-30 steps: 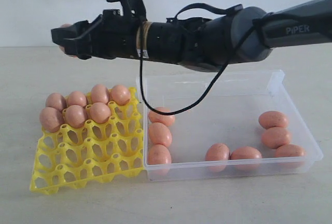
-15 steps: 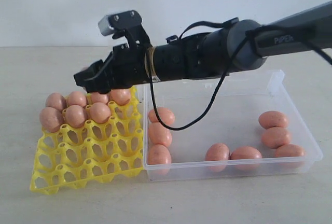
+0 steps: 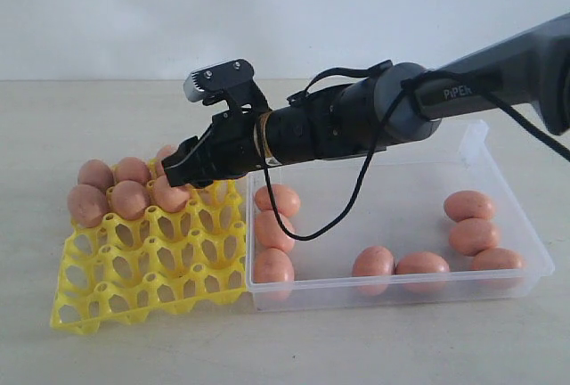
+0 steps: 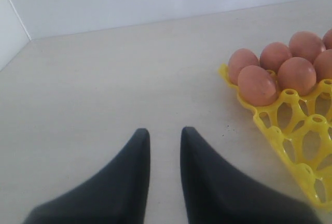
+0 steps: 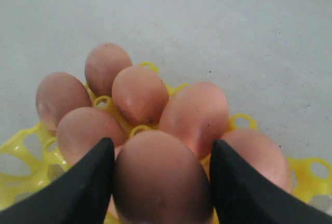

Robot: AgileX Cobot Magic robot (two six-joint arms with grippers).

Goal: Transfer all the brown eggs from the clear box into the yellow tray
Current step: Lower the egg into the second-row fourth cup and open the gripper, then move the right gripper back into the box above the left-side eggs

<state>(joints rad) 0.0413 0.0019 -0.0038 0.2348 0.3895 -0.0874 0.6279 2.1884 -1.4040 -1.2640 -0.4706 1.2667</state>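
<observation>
Brown egg: light, rigid shell, smooth and brittle, so grip across the waist with gentle force and don't drop it. It's pinched in the right claw, jaws spread wide on its sides, hovering just above the filled far rows of the yellow tray. Seven eggs are seated there; eight lie in the clear box. Left claw is empty, fingers slightly apart, over bare table.

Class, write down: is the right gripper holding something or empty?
Holding: the right gripper has a brown egg between its black fingers, over the yellow tray.
</observation>
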